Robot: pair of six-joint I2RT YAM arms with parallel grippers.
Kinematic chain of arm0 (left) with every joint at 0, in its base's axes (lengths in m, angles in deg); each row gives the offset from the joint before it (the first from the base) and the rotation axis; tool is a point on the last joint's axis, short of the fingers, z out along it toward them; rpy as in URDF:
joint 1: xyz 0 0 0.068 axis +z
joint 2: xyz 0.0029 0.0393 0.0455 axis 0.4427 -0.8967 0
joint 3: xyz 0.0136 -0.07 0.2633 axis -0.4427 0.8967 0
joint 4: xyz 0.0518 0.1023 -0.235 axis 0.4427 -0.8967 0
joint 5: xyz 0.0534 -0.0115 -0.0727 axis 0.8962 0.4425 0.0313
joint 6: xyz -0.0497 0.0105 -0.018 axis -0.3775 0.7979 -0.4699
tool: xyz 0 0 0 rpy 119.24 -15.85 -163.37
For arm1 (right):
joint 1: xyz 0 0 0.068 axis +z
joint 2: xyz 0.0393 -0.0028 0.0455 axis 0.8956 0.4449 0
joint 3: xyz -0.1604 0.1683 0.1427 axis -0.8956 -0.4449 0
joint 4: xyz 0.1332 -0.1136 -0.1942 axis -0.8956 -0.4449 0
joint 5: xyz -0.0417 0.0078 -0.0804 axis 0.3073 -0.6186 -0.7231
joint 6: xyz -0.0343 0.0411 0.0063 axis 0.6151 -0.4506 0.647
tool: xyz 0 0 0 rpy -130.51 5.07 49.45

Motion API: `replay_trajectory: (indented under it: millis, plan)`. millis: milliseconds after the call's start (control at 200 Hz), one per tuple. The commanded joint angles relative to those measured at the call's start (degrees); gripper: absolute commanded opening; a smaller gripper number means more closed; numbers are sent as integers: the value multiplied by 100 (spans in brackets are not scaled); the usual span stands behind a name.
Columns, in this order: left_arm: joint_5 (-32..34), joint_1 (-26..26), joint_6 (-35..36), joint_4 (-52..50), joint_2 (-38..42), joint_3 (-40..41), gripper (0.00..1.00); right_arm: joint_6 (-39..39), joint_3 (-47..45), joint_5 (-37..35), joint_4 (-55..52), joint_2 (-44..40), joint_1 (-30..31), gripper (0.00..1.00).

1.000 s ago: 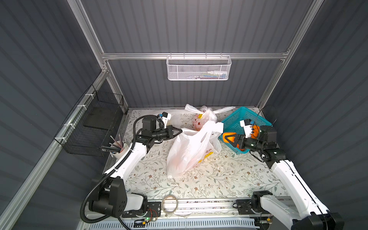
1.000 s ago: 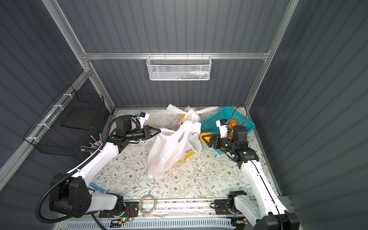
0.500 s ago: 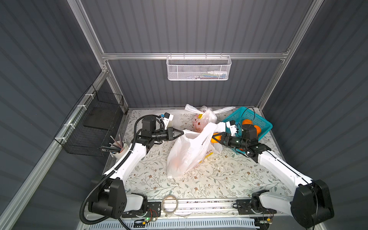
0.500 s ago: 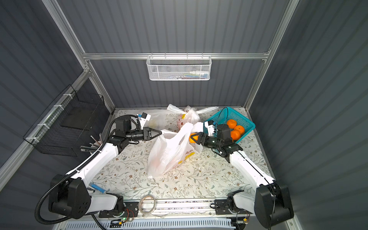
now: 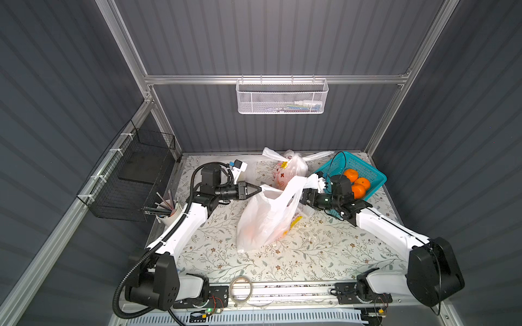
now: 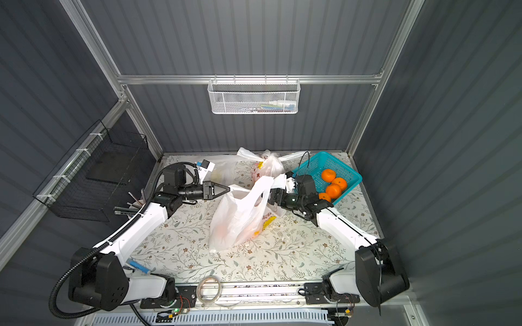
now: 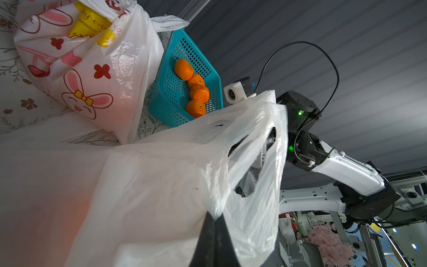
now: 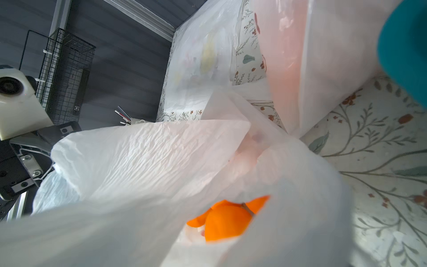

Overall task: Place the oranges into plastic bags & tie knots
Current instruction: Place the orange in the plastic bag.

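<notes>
A white plastic bag (image 5: 268,217) stands open mid-table, with an orange tint showing through its lower part. My left gripper (image 7: 215,216) is shut on the bag's rim, holding the mouth up in both top views (image 6: 228,187). My right gripper (image 6: 272,197) reaches into the mouth from the other side. The raised handle (image 5: 299,183) hides its jaws. In the right wrist view plastic covers the lower middle, and a blurred orange shape (image 8: 226,222) shows through a gap. Several oranges (image 5: 356,183) lie in the teal basket (image 5: 367,166). A tied printed bag (image 5: 291,169) sits behind.
A flat bag (image 6: 226,169) lies at the back left. A cup of pencils (image 5: 169,209) stands by the left arm, beside a black wire basket (image 5: 135,180). A white mesh basket (image 5: 282,97) hangs on the back wall. A tape roll (image 5: 240,285) lies at the front edge.
My right arm swung left from the teal basket, carrying an orange, to the open bag's mouth, where the handle now hides its jaws. The left gripper kept its hold.
</notes>
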Motion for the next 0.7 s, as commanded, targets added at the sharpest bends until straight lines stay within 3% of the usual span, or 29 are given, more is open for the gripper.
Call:
replay_trajectory:
  millis: [0,300,425,575,695]
  plan:
    - [-34,17,116,-2,76,43,0,309,-65,-384,-465,-489,-13,94]
    - [126,24,81,117,-40,11,0,897,-270,-851,-2058,-1998,-277,94]
    - [145,24,58,182,-59,19,0,1194,-185,-962,-2652,-2664,-548,99]
    - [147,23,45,207,-86,23,0,1047,158,76,-2527,-2717,-1176,99]
    - [149,19,43,204,-91,19,0,719,535,730,-2286,-2272,-1233,96]
